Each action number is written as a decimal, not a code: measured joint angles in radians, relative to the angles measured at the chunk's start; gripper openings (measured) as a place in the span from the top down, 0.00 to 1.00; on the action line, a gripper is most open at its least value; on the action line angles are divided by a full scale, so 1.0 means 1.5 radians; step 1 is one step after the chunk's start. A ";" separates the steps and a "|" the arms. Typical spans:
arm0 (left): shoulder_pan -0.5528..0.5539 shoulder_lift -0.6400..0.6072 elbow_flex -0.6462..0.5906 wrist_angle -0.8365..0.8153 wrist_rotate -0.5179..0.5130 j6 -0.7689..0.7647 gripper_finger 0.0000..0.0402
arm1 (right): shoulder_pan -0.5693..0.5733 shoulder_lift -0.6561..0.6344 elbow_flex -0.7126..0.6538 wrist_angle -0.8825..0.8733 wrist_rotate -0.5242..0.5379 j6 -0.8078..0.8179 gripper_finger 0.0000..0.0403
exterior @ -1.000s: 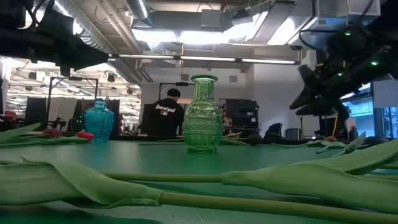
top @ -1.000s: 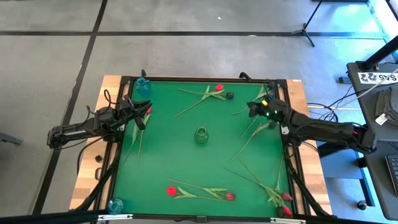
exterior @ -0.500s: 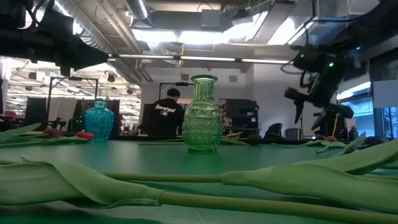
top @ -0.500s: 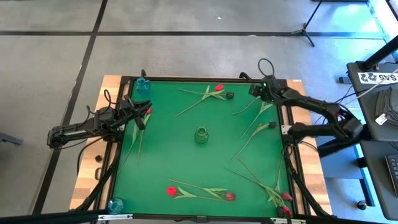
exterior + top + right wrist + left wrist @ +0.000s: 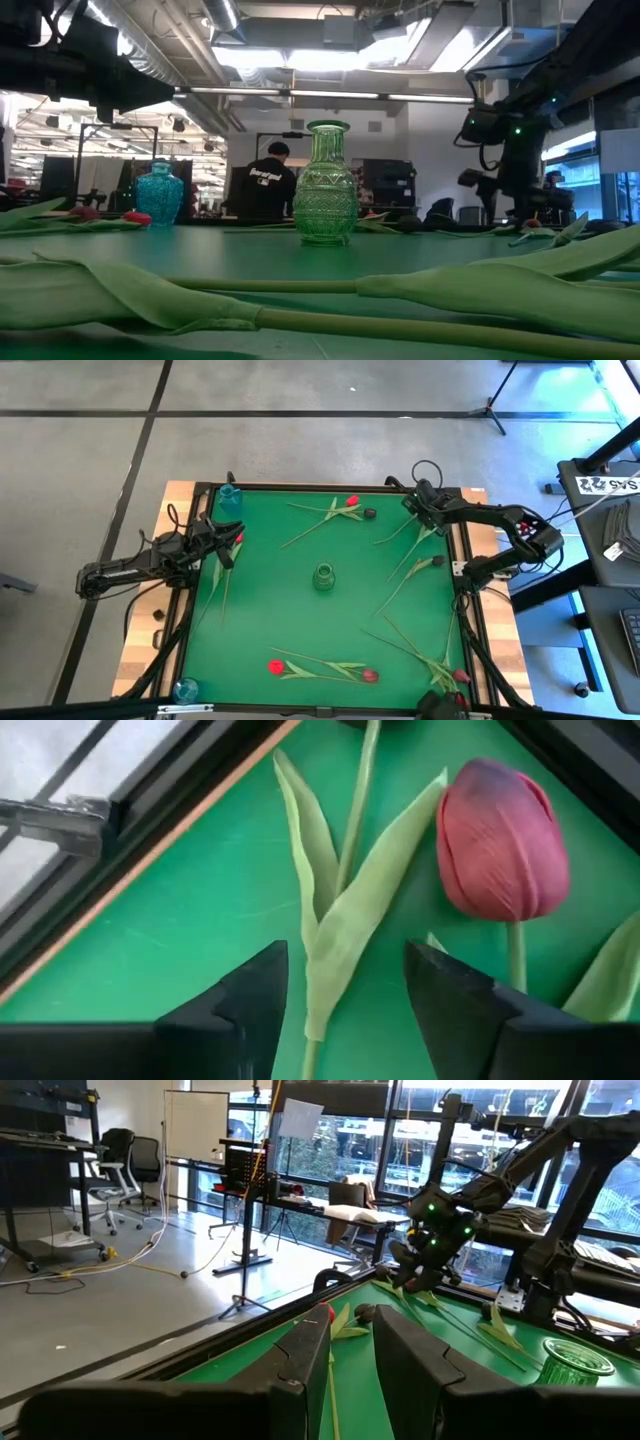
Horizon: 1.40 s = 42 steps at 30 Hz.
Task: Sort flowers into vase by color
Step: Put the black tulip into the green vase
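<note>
Several tulips lie flat on the green table (image 5: 270, 610). My right gripper (image 5: 345, 1010) is open at the far right corner (image 5: 413, 503), low over one tulip. Its fingers stand on either side of a leaf (image 5: 345, 920) and stem, and the pink-red head (image 5: 500, 840) lies just beyond one finger. My left gripper (image 5: 352, 1355) is open at the left edge (image 5: 225, 547), over the stem of a red tulip (image 5: 238, 538). A green glass vase (image 5: 323, 576) stands mid-table. Blue vases stand at the far left (image 5: 229, 496) and the near left (image 5: 186, 688).
A red and a dark tulip (image 5: 345, 510) lie at the far middle. More tulips lie along the near edge (image 5: 320, 668) and in the near right corner (image 5: 445, 672). Stems and leaves (image 5: 415, 565) lie between the green vase and the right edge. A person (image 5: 265, 185) stands beyond the table.
My right gripper has gone toward the table's far edge into the far right corner and down, close over the tulip there. Its arm has folded back toward the right edge. The flowers and vases have not moved.
</note>
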 joint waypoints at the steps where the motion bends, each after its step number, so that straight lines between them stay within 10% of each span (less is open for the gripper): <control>1: 0.000 0.000 0.000 0.000 0.000 0.000 0.80 | 0.000 0.000 0.000 0.000 0.000 0.002 0.52; 42: 0.000 0.000 0.000 0.000 0.000 0.000 0.80 | 0.132 0.173 0.112 -0.146 0.180 0.073 0.77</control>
